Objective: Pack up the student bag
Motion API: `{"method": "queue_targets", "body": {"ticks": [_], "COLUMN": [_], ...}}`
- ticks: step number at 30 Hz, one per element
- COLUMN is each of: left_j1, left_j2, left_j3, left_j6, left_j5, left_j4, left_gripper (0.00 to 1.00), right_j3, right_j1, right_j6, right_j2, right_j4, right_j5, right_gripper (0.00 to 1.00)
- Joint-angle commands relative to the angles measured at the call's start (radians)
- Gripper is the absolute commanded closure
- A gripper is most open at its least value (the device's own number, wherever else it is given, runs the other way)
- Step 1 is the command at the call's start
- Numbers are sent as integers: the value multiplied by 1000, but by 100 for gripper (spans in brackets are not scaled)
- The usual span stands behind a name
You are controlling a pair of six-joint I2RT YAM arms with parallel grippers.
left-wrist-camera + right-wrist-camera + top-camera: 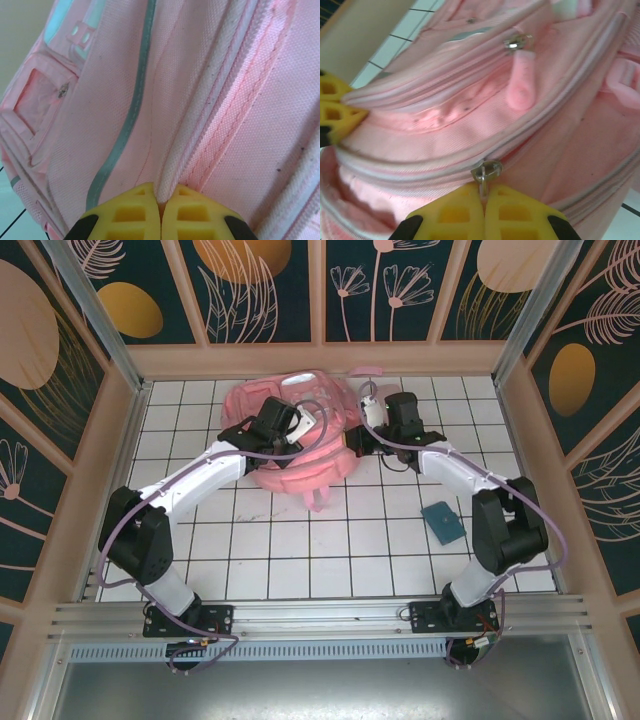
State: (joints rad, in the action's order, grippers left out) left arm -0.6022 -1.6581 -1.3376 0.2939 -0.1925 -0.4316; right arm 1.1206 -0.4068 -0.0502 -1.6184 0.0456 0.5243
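The student bag (pixel 298 468), a big soft pink backpack, lies at the back middle of the tiled table. My left gripper (pixel 312 428) reaches onto it from the left. In the left wrist view its yellow fingers (pixel 129 215) are shut on a pale piped seam (pixel 200 110) of the bag (pixel 100 115), beside a grey-green stripe (pixel 125 125). My right gripper (pixel 352 440) comes in from the right. It (pixel 484 196) is shut on the metal zipper pull (pixel 486 172) of the bag's (pixel 470 125) long zip. The other gripper's yellow fingers (pixel 335 112) show at the left edge there.
A dark teal flat item (pixel 441 522) lies on the tiles at the right, near the right arm's elbow. A small pink thing (pixel 366 369) rests against the back wall. Wooden walls close the table on three sides. A second zipper with a pink tab (pixel 520 87) sits higher on the bag.
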Motion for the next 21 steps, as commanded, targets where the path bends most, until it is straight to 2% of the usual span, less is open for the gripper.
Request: {"method": "queue_targets", "body": {"ticks": [1, 8, 14, 19, 21], "left_j1": [-3, -2, -5, -4, -3], "left_j2": [4, 4, 14, 36, 51], "left_j3": [-66, -66, -39, 2, 26], "left_j6": [-79, -126, -179, -231, -244], "left_j5": [-31, -54, -19, -3, 11], "left_j4": [161, 184, 199, 226, 242], "left_gripper": [100, 100, 100, 100, 100], "right_j3": [8, -10, -26, -32, -46], "right_j1": [-58, -172, -212, -263, -264], "right_j6": [64, 111, -11, -137, -173], "right_j2": [86, 97, 78, 35, 31], "right_j4": [84, 165, 46, -82, -92], "right_j5": [159, 78, 126, 155, 145], "right_gripper": [100, 100, 99, 93, 88]}}
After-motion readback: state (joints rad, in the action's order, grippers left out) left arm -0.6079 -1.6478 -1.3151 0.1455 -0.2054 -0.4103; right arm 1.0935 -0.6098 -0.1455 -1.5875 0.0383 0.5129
